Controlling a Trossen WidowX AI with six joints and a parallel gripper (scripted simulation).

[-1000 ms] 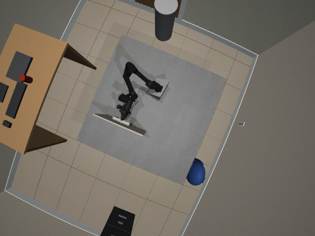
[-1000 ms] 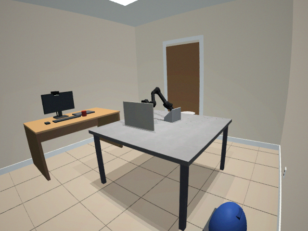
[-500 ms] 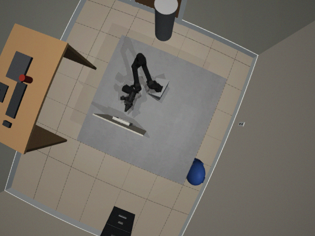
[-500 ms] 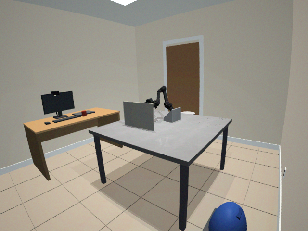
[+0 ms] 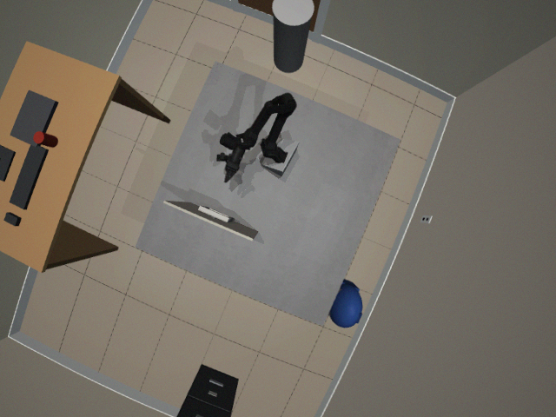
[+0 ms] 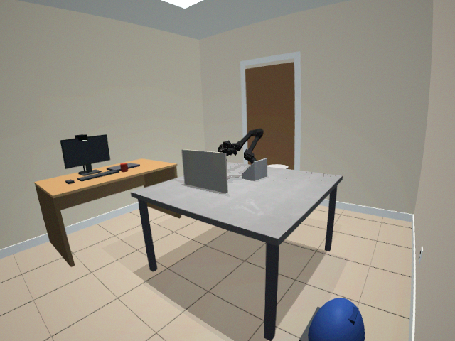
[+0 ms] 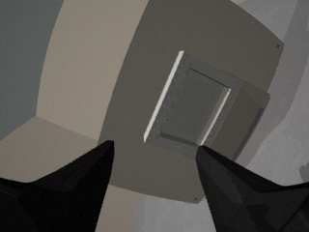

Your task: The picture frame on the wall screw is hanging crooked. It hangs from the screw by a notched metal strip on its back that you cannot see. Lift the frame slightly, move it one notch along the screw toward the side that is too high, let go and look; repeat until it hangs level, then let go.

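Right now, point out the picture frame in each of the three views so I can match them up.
Top: the picture frame is a thin pale strip against the wall panel, below the open hand, apart from it.
Exterior: not visible; it hangs on the panel's far face, and only the grey back shows.
Wrist: centre, tilted, beyond the fingers.
Shared landmark: the wall panel, standing upright on the grey table.

beige walls all round, pale tiled floor with a grey skirting. brown door in a light frame at the back, ceiling light glowing overhead. grey table on dark legs mid-room. wooden desk along the left wall carrying a monitor, keyboard and red cup. blue ball-shaped thing near the table's front leg, dark filing cabinet against the near wall.
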